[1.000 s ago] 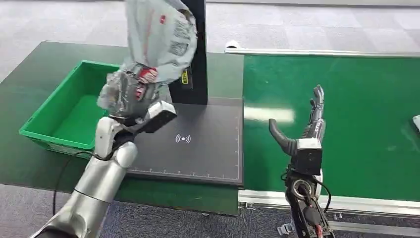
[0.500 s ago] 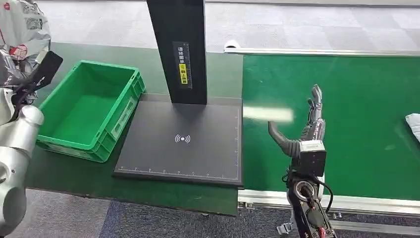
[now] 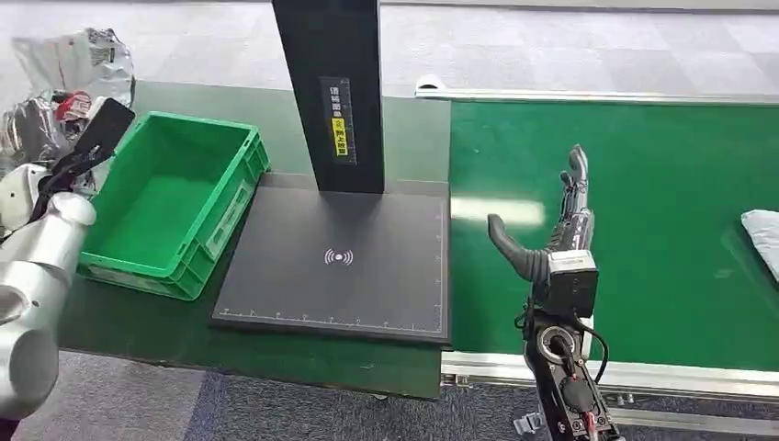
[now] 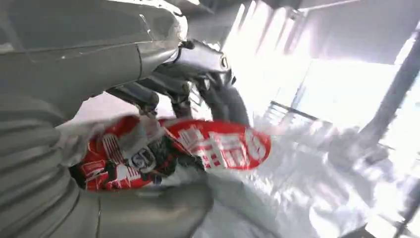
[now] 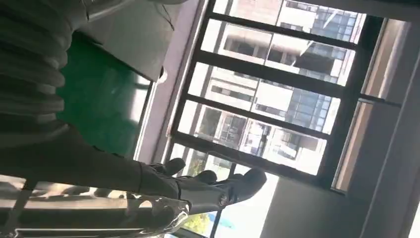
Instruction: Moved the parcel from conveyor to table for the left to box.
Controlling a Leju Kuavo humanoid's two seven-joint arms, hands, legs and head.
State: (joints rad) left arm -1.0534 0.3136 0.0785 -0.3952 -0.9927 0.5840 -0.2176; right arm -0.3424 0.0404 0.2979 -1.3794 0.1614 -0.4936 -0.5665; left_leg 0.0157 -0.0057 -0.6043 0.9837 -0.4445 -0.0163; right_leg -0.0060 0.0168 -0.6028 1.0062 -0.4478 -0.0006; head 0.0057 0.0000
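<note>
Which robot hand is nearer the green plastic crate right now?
Left. The left robot hand, holding the crumpled grey parcel, is just beside the green plastic crate; the right robot hand is over the green conveyor belt.

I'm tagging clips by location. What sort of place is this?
Probably a parcel-sorting or logistics station: a green conveyor belt beside a black scanning pad with a post, a green plastic crate, and a grey plastic mailer parcel gripped by the left hand.

A parcel-sorting workstation in an office-type building: a green conveyor belt (image 3: 634, 202) at 3 o'clock, a black scanning pad (image 3: 340, 262) with post at 12, a green crate (image 3: 220, 207) at 9, grey carpet tiles, large windows (image 5: 277, 99).
</note>
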